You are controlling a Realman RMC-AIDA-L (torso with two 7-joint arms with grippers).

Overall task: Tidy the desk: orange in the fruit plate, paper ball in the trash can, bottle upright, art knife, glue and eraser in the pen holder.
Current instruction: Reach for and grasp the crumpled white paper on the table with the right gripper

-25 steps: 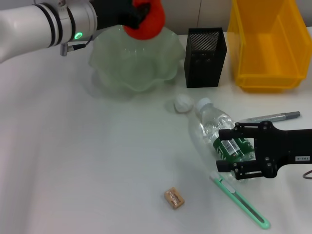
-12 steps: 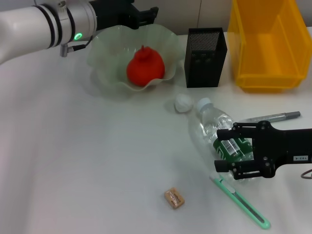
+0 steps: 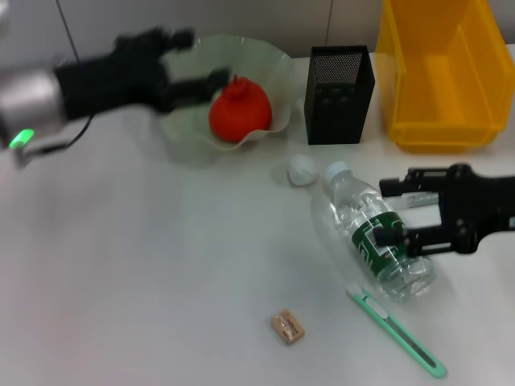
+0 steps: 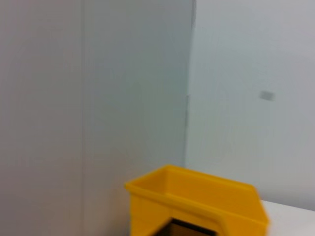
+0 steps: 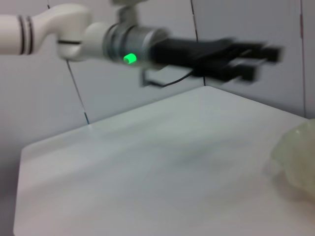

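Note:
The orange (image 3: 240, 111) lies in the pale green fruit plate (image 3: 269, 58). My left gripper (image 3: 195, 59) is open and empty, just left of the orange over the plate's left rim; it also shows in the right wrist view (image 5: 246, 59). The clear bottle (image 3: 372, 233) lies on its side, cap toward the white paper ball (image 3: 302, 170). My right gripper (image 3: 393, 211) is open at the bottle's right side, one fingertip over its green label. The green art knife (image 3: 398, 334) and the eraser (image 3: 288, 327) lie at the front. The glue is partly hidden behind my right gripper.
The black mesh pen holder (image 3: 339, 92) stands right of the plate. The yellow bin (image 3: 438, 76) stands at the back right and shows in the left wrist view (image 4: 197, 199). The plate's edge shows in the right wrist view (image 5: 298, 152).
My left gripper let the orange drop into the plate and has drawn back to the left. My right gripper has moved right, off the bottle's middle.

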